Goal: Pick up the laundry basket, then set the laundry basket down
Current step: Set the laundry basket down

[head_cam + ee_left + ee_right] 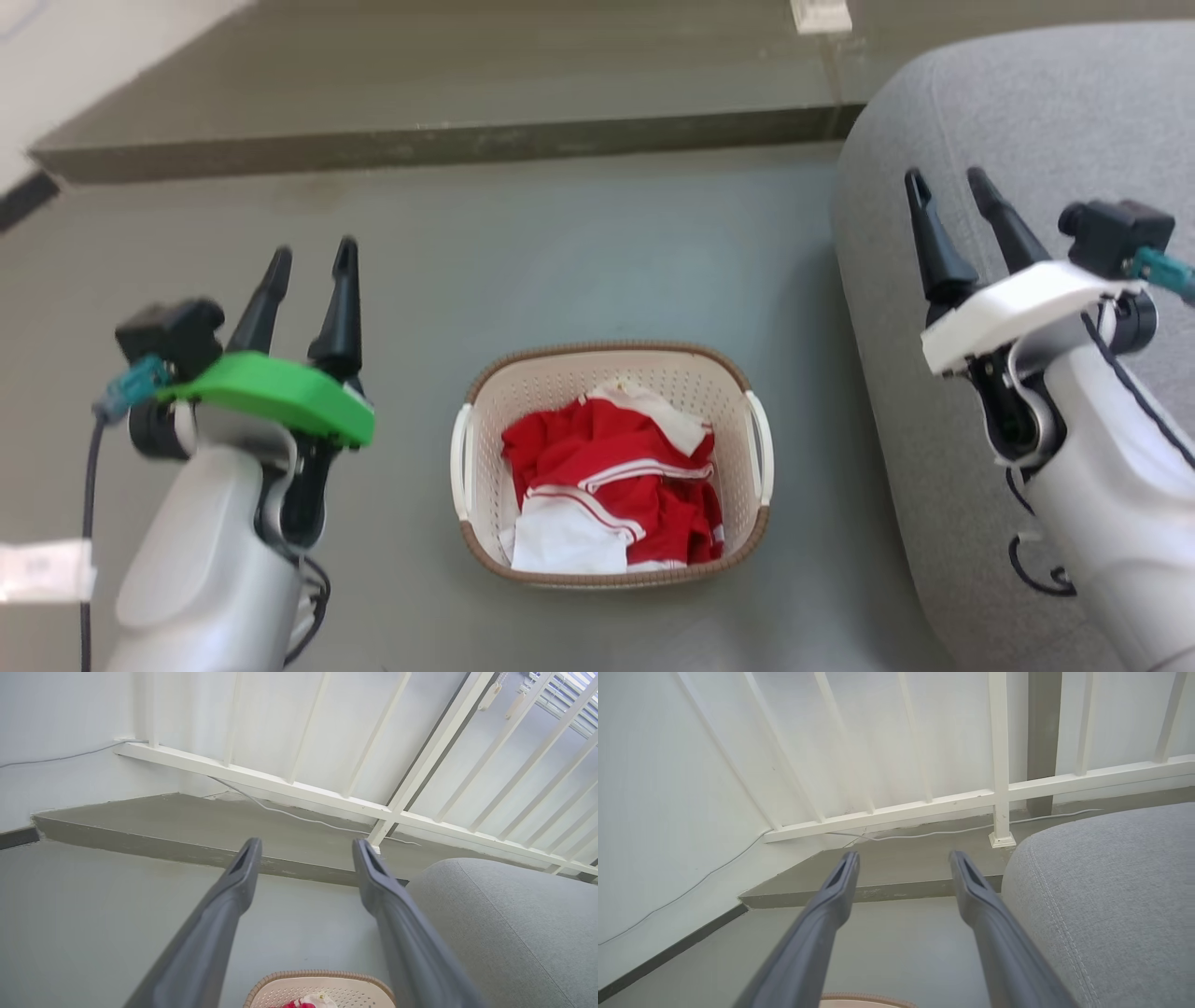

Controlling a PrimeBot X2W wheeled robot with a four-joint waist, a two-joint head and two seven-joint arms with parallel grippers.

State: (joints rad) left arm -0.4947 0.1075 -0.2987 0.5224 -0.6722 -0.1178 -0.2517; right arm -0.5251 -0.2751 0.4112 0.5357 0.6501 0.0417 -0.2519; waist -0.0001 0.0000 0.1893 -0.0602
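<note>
Laundry basket (551, 383) is seen upright on the floor (560, 252), red-and-white clothes (616, 467) inside, between the left claw (313, 254) and the right claw (945, 177). Both are held clear of it, parted and empty. Either a lift to come or a finished set-down is fitted. The right side is crowded by a grey sofa (1027, 112).
</note>
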